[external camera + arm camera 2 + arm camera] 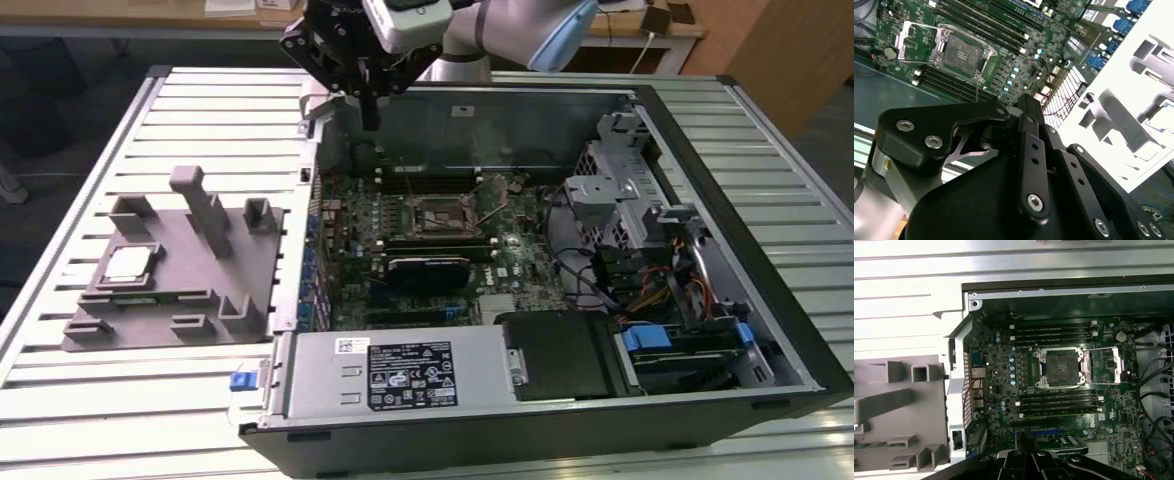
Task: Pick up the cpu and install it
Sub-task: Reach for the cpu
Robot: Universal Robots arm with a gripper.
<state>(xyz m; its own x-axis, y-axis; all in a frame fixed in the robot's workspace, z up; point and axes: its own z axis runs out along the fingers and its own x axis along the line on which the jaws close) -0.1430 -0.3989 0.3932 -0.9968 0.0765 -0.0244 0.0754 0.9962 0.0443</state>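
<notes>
An open desktop computer case [561, 250] lies on its side on a ribbed metal counter [80, 400], with its green motherboard [400, 250] facing up. On the exterior view's left, just beside the case, sits a grey plastic fixture [187, 290] with several raised blocks and pockets.

The cpu [127, 265], a small flat square with a pale metal top and a tan rim, lies flat in a pocket of the fixture. It is on the side of the fixture farthest from the case, and nothing touches it.

The robot arm reaches in from the top of the exterior view. Its black pincer [368, 118] points down over the upper-left corner of the case, close to the case wall that faces the fixture. The two fingers are pressed together and hold nothing. The pincer is well apart from the cpu.

Near the middle of the motherboard, in both wrist views, the processor socket [1061, 367] stands open. Its metal plate is swung aside and its dark square seat is bare. Long memory slots [1059, 400] run along both sides of the socket. A silver power supply [387, 375] fills the near part of the case.
</notes>
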